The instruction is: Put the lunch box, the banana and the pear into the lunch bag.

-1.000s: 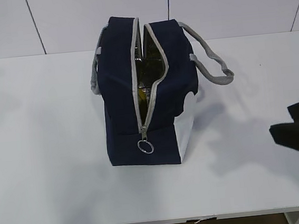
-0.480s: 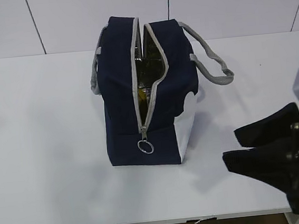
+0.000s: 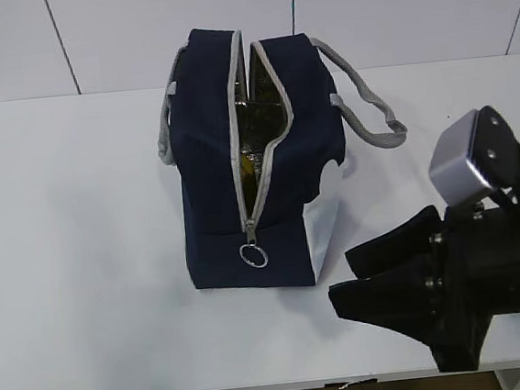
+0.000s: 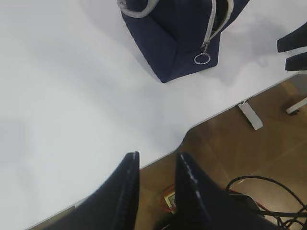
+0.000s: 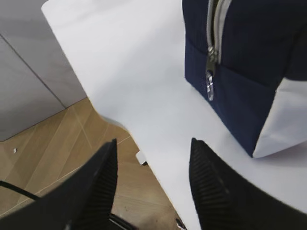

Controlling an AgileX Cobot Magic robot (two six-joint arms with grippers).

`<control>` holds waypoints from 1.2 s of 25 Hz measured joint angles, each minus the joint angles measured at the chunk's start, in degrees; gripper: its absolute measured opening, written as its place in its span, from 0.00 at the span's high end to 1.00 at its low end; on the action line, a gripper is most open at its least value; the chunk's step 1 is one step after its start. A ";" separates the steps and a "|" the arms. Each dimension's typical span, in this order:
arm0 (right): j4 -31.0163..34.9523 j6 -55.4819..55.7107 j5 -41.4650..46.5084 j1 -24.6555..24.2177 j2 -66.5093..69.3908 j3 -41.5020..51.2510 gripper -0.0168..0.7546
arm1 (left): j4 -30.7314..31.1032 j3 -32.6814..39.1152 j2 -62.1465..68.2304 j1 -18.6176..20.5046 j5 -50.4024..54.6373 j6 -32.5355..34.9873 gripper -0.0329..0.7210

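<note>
Standing upright mid-table, the boxy navy-blue fabric lunch bag (image 3: 258, 158) has its grey zipper (image 3: 247, 180) partly undone, ring pull (image 3: 253, 255) hanging at the near end. Right gripper (image 3: 360, 277) hovers beside the bag's near-right corner, jaws spread, empty. Left gripper (image 4: 156, 179) is well away from the bag at the table's (image 3: 83, 267) edge, jaws slightly parted, empty.

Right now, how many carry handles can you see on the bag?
2. One grey handle loops out from the right side of the lunch bag; the other handle hangs against its left side, partly hidden behind the fabric.
</note>
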 joint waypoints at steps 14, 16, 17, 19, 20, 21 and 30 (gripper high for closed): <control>8.34 -9.02 7.16 0.00 10.29 -0.11 0.47 | 5.22 15.13 -23.27 0.00 0.75 0.00 0.69; 8.65 -9.24 8.88 0.00 11.55 -0.21 0.47 | 5.62 16.64 -25.49 0.00 0.75 0.00 0.69; 8.65 -9.36 10.12 0.00 12.37 -0.34 0.47 | 5.86 17.37 -26.72 0.00 0.75 0.00 0.69; 8.69 -9.36 12.85 0.00 14.07 -0.34 0.47 | 5.88 18.81 -28.76 0.00 -0.10 0.00 0.69; 8.69 -9.36 14.25 0.00 15.06 -0.34 0.47 | 5.88 19.62 -29.62 0.00 -0.83 0.00 0.69; 8.69 -9.36 15.40 0.00 15.99 -0.34 0.47 | 6.01 20.47 -30.32 0.00 -1.31 0.00 0.69; 8.91 -9.36 16.50 0.00 19.29 -0.34 0.44 | 4.27 25.82 -30.53 0.00 -6.89 0.00 0.69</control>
